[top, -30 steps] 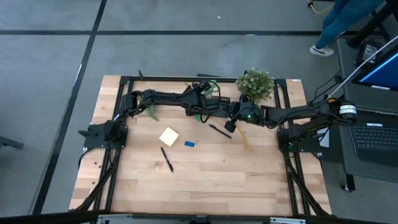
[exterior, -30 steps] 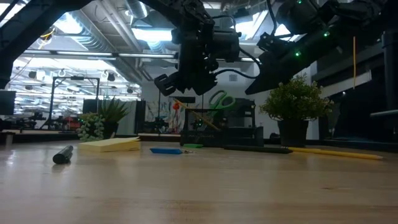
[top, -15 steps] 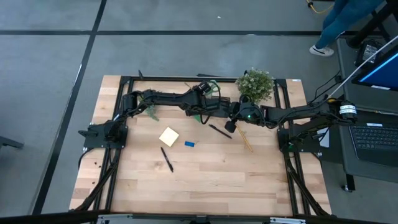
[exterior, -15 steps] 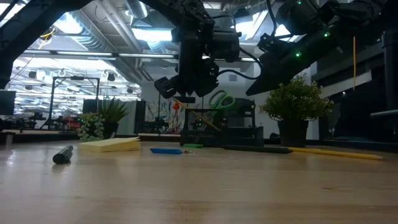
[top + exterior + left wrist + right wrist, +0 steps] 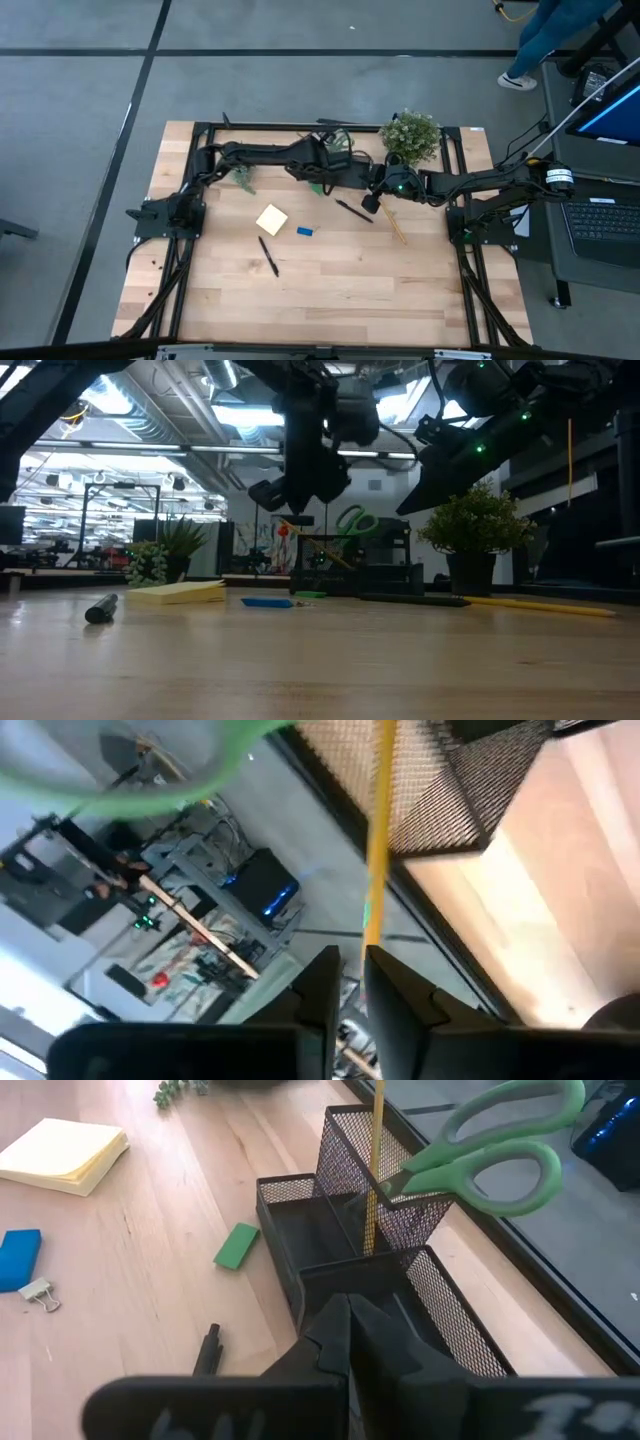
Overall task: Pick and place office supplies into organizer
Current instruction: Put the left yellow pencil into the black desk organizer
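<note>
A thin yellow pencil point(image 5: 378, 840) leans in the black mesh organizer, its upper end just beyond my left gripper's point(image 5: 352, 955) fingertips. Green-handled scissors point(image 5: 490, 1150) stick up from the organizer's taller section. My right gripper point(image 5: 350, 1305) hovers shut in front of the organizer, just above a black pen point(image 5: 353, 210), and touches nothing. On the table lie the yellow sticky-note pad point(image 5: 272, 218), a blue eraser point(image 5: 305, 231), a green eraser point(image 5: 237, 1244), a second black pen point(image 5: 268, 255) and another pencil point(image 5: 395, 222). My left gripper is closing at the pencil's upper end without holding it, coming from above and pointing down. The pencil leans in the organizer, and its lower end point(image 5: 368, 1245) reaches into the taller section. I cannot tell whether it touches the bottom.
A potted plant point(image 5: 410, 135) stands at the far edge right of the organizer, and a smaller plant point(image 5: 243, 180) under the left arm. A binder clip point(image 5: 35, 1292) lies by the blue eraser. Bare wood fills the table's near half.
My left gripper has shifted a little toward the table's left above the organizer and turned slightly, without holding the pencil. The right arm has kept still.
</note>
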